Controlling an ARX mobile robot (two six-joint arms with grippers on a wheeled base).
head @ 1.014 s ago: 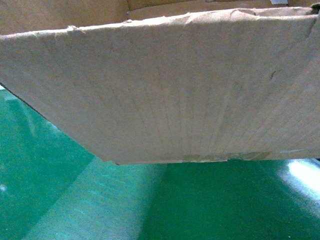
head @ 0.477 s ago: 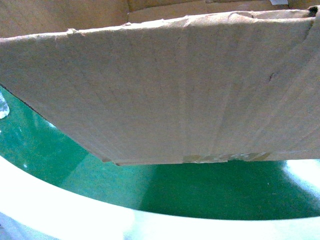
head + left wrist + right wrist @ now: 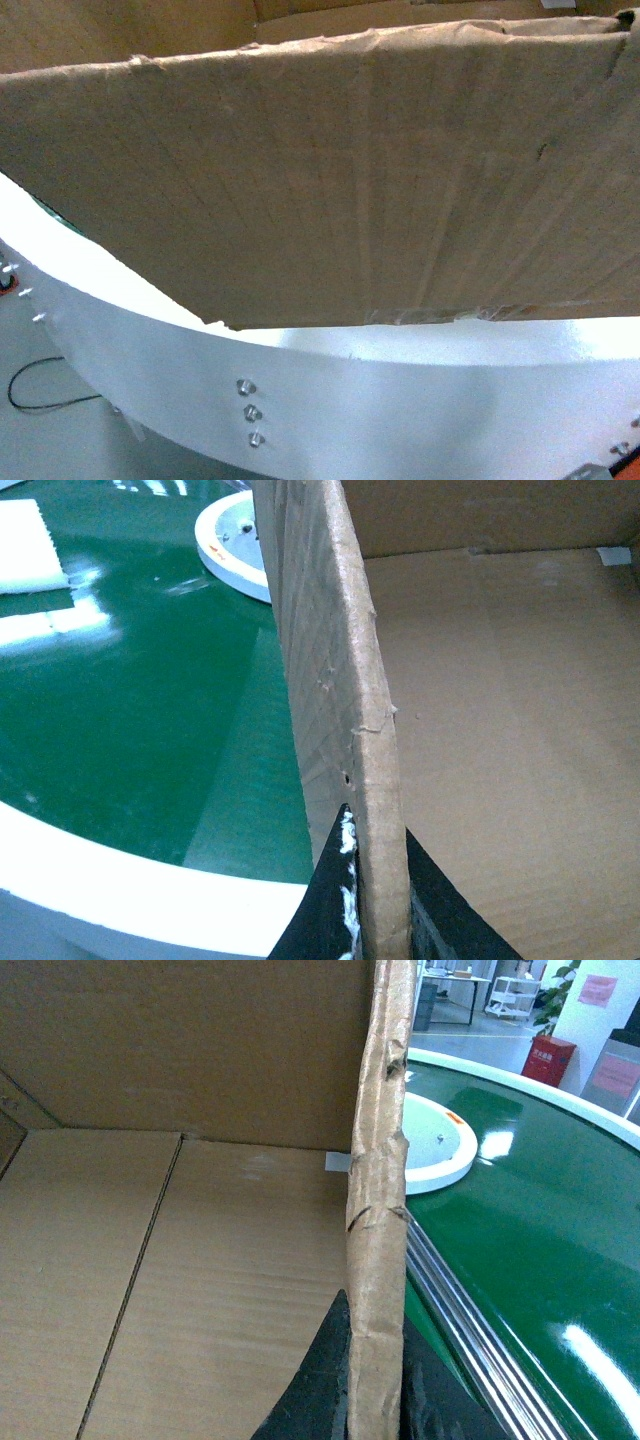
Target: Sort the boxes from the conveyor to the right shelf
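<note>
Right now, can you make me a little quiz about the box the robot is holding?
1. True or false: the box is empty apart from a small sticker.
2. What colour is the belt? A red, B green, C blue.
3. What does each gripper pinch?

Key: 1 true. 2 B. 3 The left gripper and right gripper each pinch a side wall of the box.

the head view looks down, very close, at the outer wall of the cardboard box [image 3: 330, 190], filling most of the frame above the conveyor [image 3: 400, 400] rim. each of the 2 wrist views looks along a box wall edge-on from the bottom centre. all 3 share box and conveyor.
</note>
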